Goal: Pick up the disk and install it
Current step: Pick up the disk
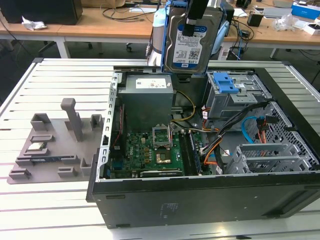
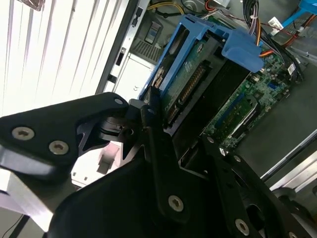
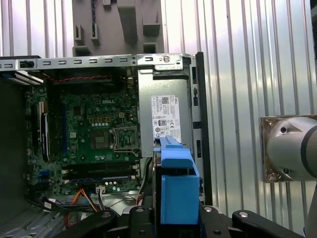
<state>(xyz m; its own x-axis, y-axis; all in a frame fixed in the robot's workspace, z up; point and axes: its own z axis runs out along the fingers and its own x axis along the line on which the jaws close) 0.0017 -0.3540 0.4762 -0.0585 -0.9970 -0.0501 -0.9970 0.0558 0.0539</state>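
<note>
**Exterior view.** The disk (image 1: pixel 192 45) is seen raised clear above the open computer case (image 1: pixel 200 200). It stands upright, with the label face turned toward the camera and the blue bracket showing along its edges. It is held from above by the gripper (image 1: pixel 191 22), with the jaws clamped on it. 1 black finger is seen lying across the label face. Below the disk, inside the case, the power supply (image 1: pixel 147 97) is noted, and nearer the camera the motherboard (image 1: pixel 145 150). A blue latch (image 1: pixel 227 82) on a grey metal cage is seen in the case toward the exterior view's right. On the slatted table (image 1: pixel 50 210), at the exterior view's left, a grey fixture (image 1: pixel 55 145) is set just beside the case. A small square chip (image 1: pixel 36 147) is seen lying on it.

**Second wrist view.** The disk (image 2: pixel 198 84) is seen from close by, with its green circuit side and connector exposed inside the blue bracket. It is gripped between 2 black fingers (image 2: pixel 151 134) of the gripper (image 2: pixel 178 139). The motherboard (image 2: pixel 275 74) is seen beyond it, well apart.

**First wrist view.** The disk (image 3: pixel 176 183) is seen edge-on, pinched in the gripper (image 3: pixel 176 220). It is held over the case near the power supply (image 3: pixel 166 109), with the motherboard (image 3: pixel 94 134) alongside. The grey fixture (image 3: pixel 119 25) is seen beyond the case wall on the table (image 3: pixel 237 74). A silver arm joint (image 3: pixel 292 148) is noted off to one side.
</note>
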